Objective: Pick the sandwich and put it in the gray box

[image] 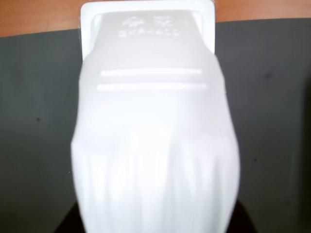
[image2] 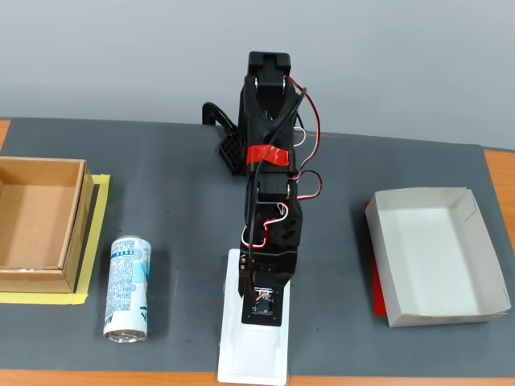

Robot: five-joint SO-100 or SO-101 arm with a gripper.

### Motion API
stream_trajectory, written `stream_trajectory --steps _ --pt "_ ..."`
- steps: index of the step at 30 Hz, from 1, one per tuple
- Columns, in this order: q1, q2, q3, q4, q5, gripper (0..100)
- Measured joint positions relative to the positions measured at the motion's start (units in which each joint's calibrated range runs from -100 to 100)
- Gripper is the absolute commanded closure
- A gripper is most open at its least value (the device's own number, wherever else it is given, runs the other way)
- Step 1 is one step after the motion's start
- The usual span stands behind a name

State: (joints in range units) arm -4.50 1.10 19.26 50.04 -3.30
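Note:
The sandwich (image: 155,131) is a white plastic package with a raised wedge bulge, and it fills the middle of the wrist view from very close. Faint print shows at its far end. In the fixed view the sandwich (image2: 240,354) lies flat on the dark mat at the near edge, under the black arm. My gripper (image2: 259,310) points down right on top of it. Its fingers are hidden by the wrist and the package, so their state is unclear. The gray box (image2: 418,195), a shallow pale tray, stands empty at the right, apart from the arm.
A blue-and-white drink can (image2: 127,289) lies on its side left of the sandwich. A brown cardboard box (image2: 36,221) stands at the far left on yellow tape (image2: 98,241). The mat's near edge and the wooden table (image2: 402,379) run just below the sandwich.

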Motion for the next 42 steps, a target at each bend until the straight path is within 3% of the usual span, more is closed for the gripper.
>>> stream_trajectory --steps 18,31,42 --pt "-0.7 -11.6 0.4 0.1 -0.7 98" --pt "-13.0 -25.9 0.4 0.1 -0.6 98" --pt "-26.8 -27.4 -7.4 0.1 -0.6 98"
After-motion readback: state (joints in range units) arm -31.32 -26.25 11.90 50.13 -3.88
